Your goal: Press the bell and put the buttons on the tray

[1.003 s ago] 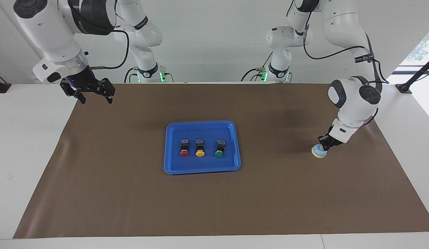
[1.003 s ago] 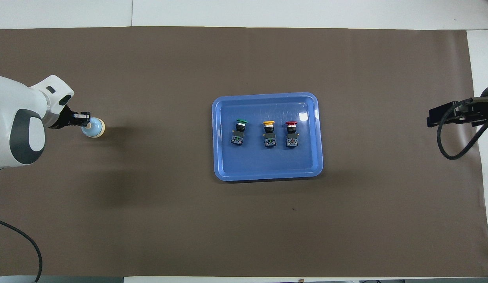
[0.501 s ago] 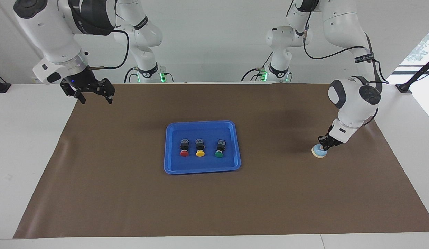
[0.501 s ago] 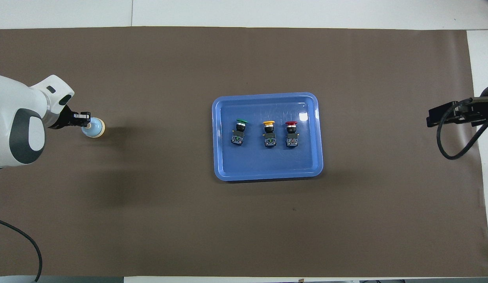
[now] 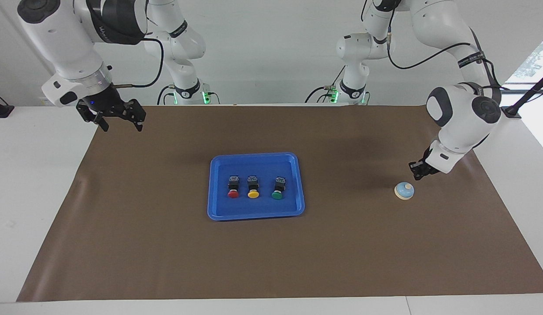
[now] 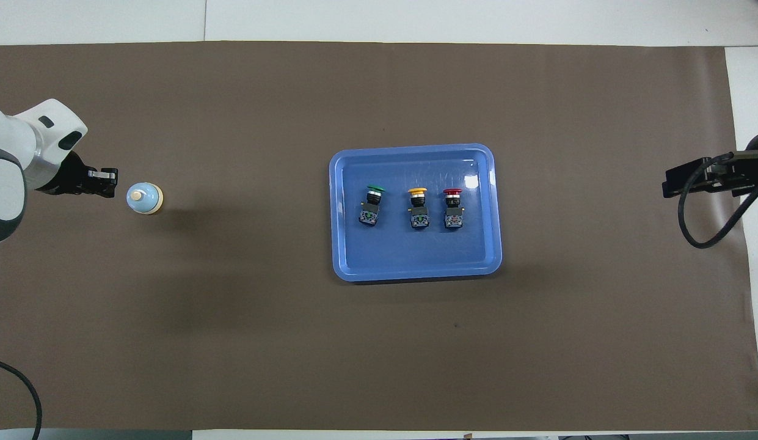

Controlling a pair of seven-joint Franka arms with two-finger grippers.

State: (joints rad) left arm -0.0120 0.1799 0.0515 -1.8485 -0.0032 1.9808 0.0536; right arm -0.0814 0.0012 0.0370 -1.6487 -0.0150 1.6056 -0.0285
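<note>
The bell [image 5: 404,191] [image 6: 145,198], light blue dome with a cream knob, stands on the brown mat toward the left arm's end of the table. My left gripper [image 5: 416,176] [image 6: 112,183] hangs shut just above and beside it, clear of the knob. The blue tray [image 5: 218,205] [image 6: 345,256] lies at the table's middle. In it lie the red button [image 5: 232,187] [image 6: 453,208], the yellow button [image 5: 253,187] [image 6: 418,208] and the green button [image 5: 278,188] [image 6: 372,206], side by side. My right gripper [image 5: 118,124] waits open over the mat's edge at the right arm's end.
A brown mat [image 5: 166,245] covers most of the white table. A black cable and bracket [image 6: 702,183] reach in at the right arm's end in the overhead view.
My left gripper has lifted off the bell's knob and drawn back toward its own end of the table, leaving the whole bell uncovered. The right arm has not moved.
</note>
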